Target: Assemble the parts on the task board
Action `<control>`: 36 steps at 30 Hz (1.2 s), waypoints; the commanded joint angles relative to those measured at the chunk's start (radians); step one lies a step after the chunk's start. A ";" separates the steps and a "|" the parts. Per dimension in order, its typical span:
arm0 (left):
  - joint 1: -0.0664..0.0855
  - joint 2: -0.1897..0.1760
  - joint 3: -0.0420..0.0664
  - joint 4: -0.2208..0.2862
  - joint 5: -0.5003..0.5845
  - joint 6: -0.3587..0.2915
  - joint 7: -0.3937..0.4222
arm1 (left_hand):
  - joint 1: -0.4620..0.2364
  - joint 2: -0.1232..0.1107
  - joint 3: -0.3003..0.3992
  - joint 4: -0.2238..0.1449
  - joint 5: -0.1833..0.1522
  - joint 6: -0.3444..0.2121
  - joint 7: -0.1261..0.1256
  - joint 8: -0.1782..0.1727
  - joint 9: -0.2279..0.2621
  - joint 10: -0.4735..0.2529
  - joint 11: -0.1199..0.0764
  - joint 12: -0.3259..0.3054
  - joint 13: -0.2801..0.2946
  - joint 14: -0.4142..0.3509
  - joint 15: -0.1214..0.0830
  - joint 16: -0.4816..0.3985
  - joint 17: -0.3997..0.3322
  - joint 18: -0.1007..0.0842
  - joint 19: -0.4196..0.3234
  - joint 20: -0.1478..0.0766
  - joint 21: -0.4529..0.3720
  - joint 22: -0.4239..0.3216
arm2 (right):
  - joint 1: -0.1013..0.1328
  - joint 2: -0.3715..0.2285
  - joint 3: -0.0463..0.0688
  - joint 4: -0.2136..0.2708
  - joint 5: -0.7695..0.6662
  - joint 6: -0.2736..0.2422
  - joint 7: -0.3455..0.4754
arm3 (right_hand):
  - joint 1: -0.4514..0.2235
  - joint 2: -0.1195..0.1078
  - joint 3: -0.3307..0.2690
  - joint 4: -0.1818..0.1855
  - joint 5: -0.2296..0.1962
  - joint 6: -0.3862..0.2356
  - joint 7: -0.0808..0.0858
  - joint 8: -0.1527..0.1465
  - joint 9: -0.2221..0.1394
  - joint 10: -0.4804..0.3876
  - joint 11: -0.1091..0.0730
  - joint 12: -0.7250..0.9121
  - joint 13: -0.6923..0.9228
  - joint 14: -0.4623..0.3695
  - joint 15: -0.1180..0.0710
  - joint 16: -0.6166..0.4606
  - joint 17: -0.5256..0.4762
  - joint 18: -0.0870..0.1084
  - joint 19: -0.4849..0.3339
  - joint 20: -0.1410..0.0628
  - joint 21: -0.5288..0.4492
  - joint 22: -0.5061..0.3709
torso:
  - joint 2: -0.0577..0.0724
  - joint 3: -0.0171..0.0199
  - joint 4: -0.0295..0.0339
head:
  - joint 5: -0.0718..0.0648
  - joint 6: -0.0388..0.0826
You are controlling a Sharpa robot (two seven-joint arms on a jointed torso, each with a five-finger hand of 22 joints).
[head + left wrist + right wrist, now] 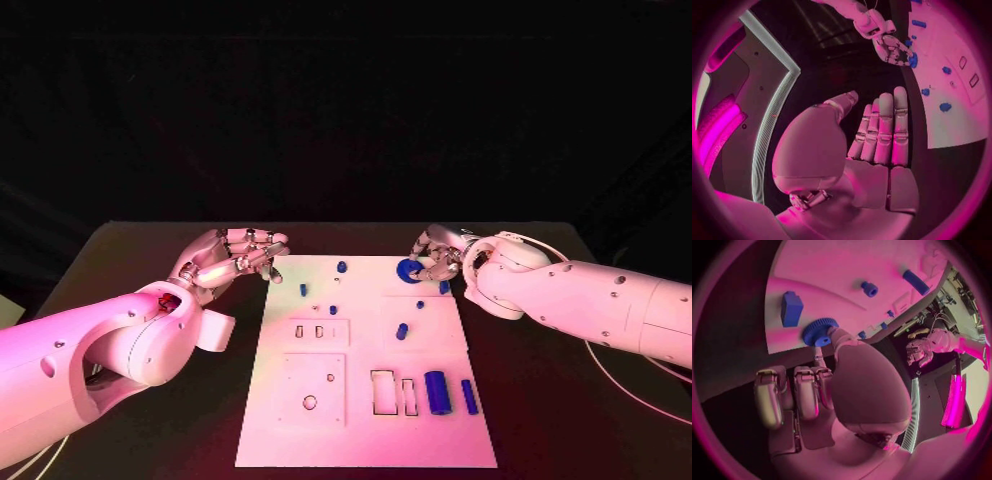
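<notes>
The white task board (368,430) lies in the middle of the table. My right hand (443,256) is at the board's far right corner and pinches a blue gear (410,270) at its fingertips, just over the board's edge. The right wrist view shows the gear (820,331) at the thumb tip with the other fingers (786,395) curled in. From the left wrist view the same gear (912,60) sits under the right hand (891,46). My left hand (231,256) hovers beside the board's far left corner, its fingers (882,130) straight and holding nothing.
Several small blue pegs (402,331) lie scattered on the board's far half. A thick blue cylinder (437,391) and a thin blue bar (469,396) lie near the right edge, beside rectangular recesses (382,391). A blue block (791,307) sits close to the gear.
</notes>
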 commanded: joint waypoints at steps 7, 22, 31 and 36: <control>0.001 0.002 0.001 0.000 -0.002 0.019 0.004 | 0.004 0.008 0.005 -0.002 0.001 -0.007 0.003 0.004 0.001 -0.007 0.001 0.007 0.001 -0.007 -0.002 0.006 -0.002 0.011 -0.008 0.001 0.006 0.002 | -0.006 -0.012 -0.002 0.093 -0.144 -0.122 -0.015 | 0.005 -0.017 0.029 0.002 0.011 0.046 -0.023 0.020 0.007 0.104 -0.013 0.006 0.263 0.106 -0.011 0.003 0.263 -0.006 0.103 -0.012 0.004 0.263 | -0.001 0.0002 -0.0001 | 0.003 0.003; 0.001 0.009 0.001 -0.002 -0.002 0.022 0.004 | 0.005 0.008 0.005 -0.002 0.001 -0.007 0.003 0.005 0.002 -0.007 0.001 0.007 0.001 -0.007 -0.002 0.006 -0.002 0.011 -0.009 0.001 0.007 0.002 | -0.006 0.080 -0.003 0.200 -0.317 -0.187 -0.091 | -0.005 -0.035 0.034 0.004 0.010 0.049 -0.024 0.022 0.007 0.104 -0.014 0.006 0.263 0.106 -0.012 0.003 0.263 -0.006 0.103 -0.014 0.004 0.263 | 0.000 -0.0012 0.0032 | 0.008 0.004; 0.001 0.009 0.001 -0.001 -0.002 0.021 0.003 | 0.005 0.008 0.005 -0.002 0.001 -0.007 0.003 0.005 0.002 -0.007 0.001 0.007 0.001 -0.007 -0.002 0.006 -0.002 0.011 -0.009 0.001 0.007 0.002 | -0.022 0.173 -0.009 0.124 -0.336 -0.173 -0.114 | -0.003 -0.039 0.038 0.003 0.009 0.045 -0.023 0.019 0.005 0.104 -0.014 0.006 0.263 0.106 -0.012 0.003 0.263 -0.006 0.103 -0.014 0.004 0.263 | 0.002 -0.0014 0.0029 | 0.012 0.001; 0.001 0.010 0.001 0.000 -0.002 0.022 0.003 | 0.005 0.008 0.005 -0.002 0.001 -0.007 0.003 0.005 0.002 -0.007 0.001 0.007 0.001 -0.007 -0.002 0.006 -0.002 0.011 -0.009 0.001 0.007 0.002 | -0.033 0.202 -0.010 0.096 -0.354 -0.163 -0.121 | -0.003 -0.041 0.039 0.003 0.009 0.043 -0.023 0.018 0.005 0.104 -0.014 0.006 0.263 0.106 -0.011 0.003 0.263 -0.006 0.103 -0.014 0.004 0.263 | 0.002 -0.0003 0.0029 | 0.013 -0.001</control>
